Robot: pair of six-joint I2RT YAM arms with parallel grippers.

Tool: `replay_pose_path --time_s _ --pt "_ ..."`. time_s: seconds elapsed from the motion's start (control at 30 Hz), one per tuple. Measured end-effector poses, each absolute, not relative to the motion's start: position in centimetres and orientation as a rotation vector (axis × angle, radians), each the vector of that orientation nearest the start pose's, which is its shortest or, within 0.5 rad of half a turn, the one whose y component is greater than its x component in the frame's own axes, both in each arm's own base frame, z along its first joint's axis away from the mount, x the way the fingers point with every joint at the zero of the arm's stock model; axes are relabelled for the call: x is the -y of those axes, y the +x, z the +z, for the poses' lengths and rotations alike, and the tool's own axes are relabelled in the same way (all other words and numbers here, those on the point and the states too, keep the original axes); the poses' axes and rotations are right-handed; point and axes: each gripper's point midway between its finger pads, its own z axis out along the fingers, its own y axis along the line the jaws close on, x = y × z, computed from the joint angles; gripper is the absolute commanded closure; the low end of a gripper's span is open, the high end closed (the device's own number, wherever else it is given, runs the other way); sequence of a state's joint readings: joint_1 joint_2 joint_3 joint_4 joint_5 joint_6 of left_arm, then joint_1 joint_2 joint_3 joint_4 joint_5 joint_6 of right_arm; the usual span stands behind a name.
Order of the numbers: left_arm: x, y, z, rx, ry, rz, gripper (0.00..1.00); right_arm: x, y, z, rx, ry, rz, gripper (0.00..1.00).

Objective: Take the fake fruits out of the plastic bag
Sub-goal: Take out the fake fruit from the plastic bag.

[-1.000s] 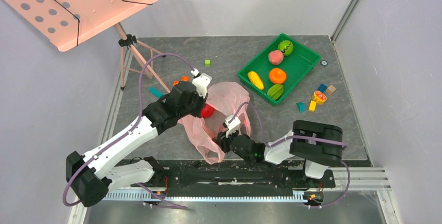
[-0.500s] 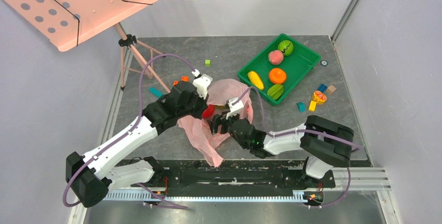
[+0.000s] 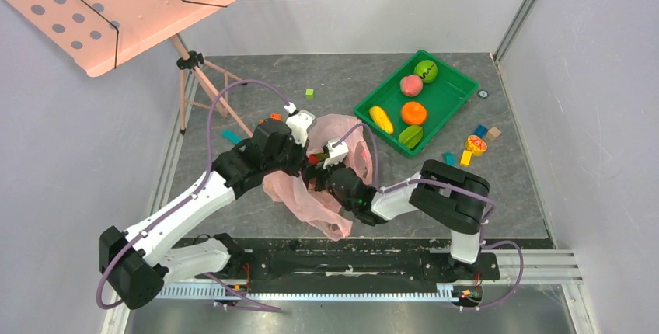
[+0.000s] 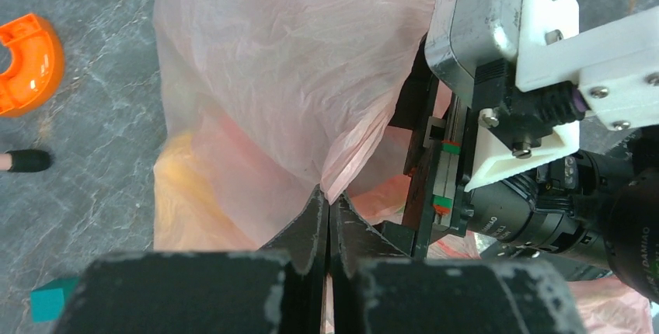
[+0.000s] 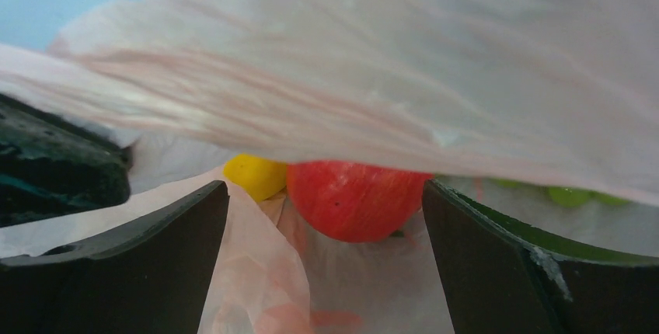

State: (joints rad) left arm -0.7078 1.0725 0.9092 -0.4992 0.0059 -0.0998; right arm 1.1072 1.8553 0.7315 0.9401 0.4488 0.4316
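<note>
The pink plastic bag (image 3: 305, 191) lies crumpled at the table's middle. My left gripper (image 3: 301, 155) is shut on a fold of the bag's film (image 4: 311, 101), holding its mouth up. My right gripper (image 3: 321, 169) is open and reaches into the bag's mouth. In the right wrist view the open jaws (image 5: 325, 194) frame a red apple (image 5: 353, 198) just ahead, apart from both fingers. A yellow fruit (image 5: 255, 175) sits left of the apple and green grapes (image 5: 571, 194) show at the right. Bag film (image 5: 388, 78) hangs over them. Other fruits are hidden.
A green tray (image 3: 447, 89) at the back right holds a green ball, a pink peach, an orange and other toys. A pink music stand (image 3: 116, 8) stands at the back left. Small blocks (image 3: 474, 144) lie near the tray. An orange half ring (image 4: 27, 62) lies beside the bag.
My right gripper has moved forward and left, from the bag's near edge into its mouth. The bag has been drawn in. The left gripper has kept its hold.
</note>
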Motion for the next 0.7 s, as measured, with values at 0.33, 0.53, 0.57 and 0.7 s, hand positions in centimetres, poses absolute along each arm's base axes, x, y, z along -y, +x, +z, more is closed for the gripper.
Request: replay_pose_path --time_s 0.33,0.53,0.57,0.7 --pt "19.4 24.8 16.9 -2.208 0.631 -0.341 0.98 -42.0 28.6 6.5 -1.807 -0.225 0.734 0.02" --pt "18.8 25.2 16.6 -2.217 0.61 -0.299 0.98 -42.7 29.2 4.9 -1.819 -0.205 0.739 0.11" --pt "19.4 25.0 16.8 -2.21 0.616 -0.342 0.98 -42.7 29.3 4.5 -1.826 -0.207 0.732 0.13" --pt "21.2 23.6 16.9 -2.207 0.676 -0.444 0.98 -42.9 29.8 4.2 -1.825 -0.204 0.726 0.22"
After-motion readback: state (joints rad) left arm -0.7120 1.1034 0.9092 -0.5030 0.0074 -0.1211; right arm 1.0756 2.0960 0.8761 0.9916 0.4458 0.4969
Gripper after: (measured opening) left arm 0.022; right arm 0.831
